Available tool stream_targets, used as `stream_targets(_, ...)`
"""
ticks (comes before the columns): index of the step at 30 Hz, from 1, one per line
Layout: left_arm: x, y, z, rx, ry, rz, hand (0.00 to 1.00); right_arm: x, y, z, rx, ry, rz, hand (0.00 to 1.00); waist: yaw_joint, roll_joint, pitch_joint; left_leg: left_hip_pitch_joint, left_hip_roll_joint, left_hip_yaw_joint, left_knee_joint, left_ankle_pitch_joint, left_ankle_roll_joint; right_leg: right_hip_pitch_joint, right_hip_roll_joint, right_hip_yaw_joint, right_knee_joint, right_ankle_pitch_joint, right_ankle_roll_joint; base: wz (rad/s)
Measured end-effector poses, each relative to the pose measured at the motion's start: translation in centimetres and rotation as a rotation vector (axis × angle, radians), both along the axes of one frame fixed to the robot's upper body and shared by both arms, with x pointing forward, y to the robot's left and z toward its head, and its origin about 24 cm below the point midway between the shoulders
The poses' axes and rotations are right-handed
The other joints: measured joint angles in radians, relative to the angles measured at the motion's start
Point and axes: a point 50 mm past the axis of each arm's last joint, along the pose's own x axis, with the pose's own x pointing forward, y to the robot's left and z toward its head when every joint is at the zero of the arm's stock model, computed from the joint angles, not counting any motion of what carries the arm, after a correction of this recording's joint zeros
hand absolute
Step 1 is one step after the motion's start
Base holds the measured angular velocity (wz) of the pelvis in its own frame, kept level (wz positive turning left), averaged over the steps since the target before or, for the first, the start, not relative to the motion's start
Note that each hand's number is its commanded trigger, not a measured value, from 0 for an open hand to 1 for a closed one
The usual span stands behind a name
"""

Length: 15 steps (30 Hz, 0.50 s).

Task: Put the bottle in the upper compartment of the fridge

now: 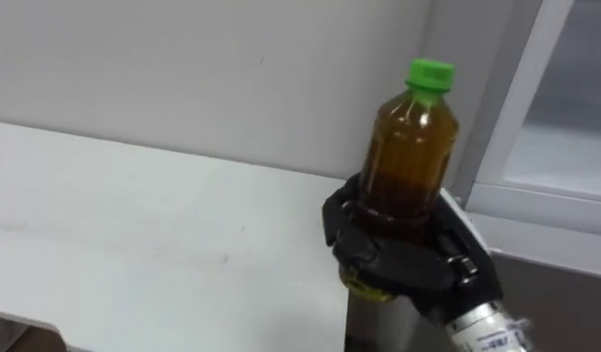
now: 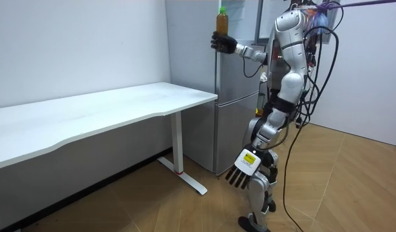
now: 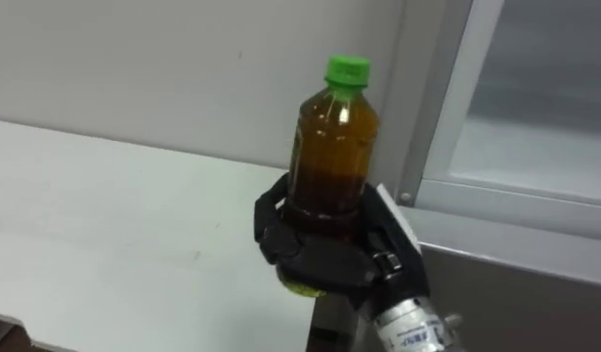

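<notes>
Right hand [image 1: 398, 259] fingers curled round amber bottle [image 1: 407, 147], green cap up — upright, raised level with upper fridge [image 2: 236, 77], probably for shelving. Left hand [image 2: 239, 175] hangs, fingers relaxed.

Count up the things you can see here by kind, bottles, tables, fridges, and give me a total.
bottle: 1, held in the right hand
table: 1
fridge: 1
Total: 3
</notes>
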Motion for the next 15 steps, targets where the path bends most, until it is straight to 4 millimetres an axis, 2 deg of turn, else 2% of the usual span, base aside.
stream_targets(6, -0.4, 0.5, 0.2, 0.014, -0.017, 0.045, 0.0, -1.3, -1.1, 2.8, 0.006, -0.145, -0.032, 1.0, -0.034, -0.003, -0.0002, 0.008, 0.012, 0.021, 0.001, -0.008, -0.005, 0.004, 0.015, 0.017, -0.01, 0.003, -0.004, -0.1)
stream_targets(10, -0.6, 0.6, 0.2, 0.017, -0.031, 0.079, 0.0, -1.9, -3.1, 4.5, 0.021, -0.225, -0.123, 1.0, -0.053, 0.001, -0.0009, 0.009, 0.014, 0.021, 0.0, -0.008, -0.006, 0.005, 0.016, 0.015, -0.014, 0.003, -0.004, 0.0)
stream_targets(13, -0.9, 0.6, 0.2, 0.017, -0.025, 0.082, 0.0, -2.1, -4.0, 5.0, 0.035, -0.246, -0.174, 1.0, -0.065, 0.006, -0.0006, 0.025, 0.015, 0.025, -0.003, -0.008, -0.006, 0.017, 0.018, 0.016, -0.017, 0.002, -0.003, -0.01)
stream_targets(15, -1.1, 0.6, 0.2, 0.018, -0.024, 0.086, 0.0, -2.1, -4.4, 5.1, 0.031, -0.251, -0.195, 1.0, -0.072, 0.012, -0.0071, 0.028, 0.015, 0.027, -0.005, -0.008, -0.006, 0.018, 0.018, 0.017, -0.017, 0.002, -0.003, -0.02)
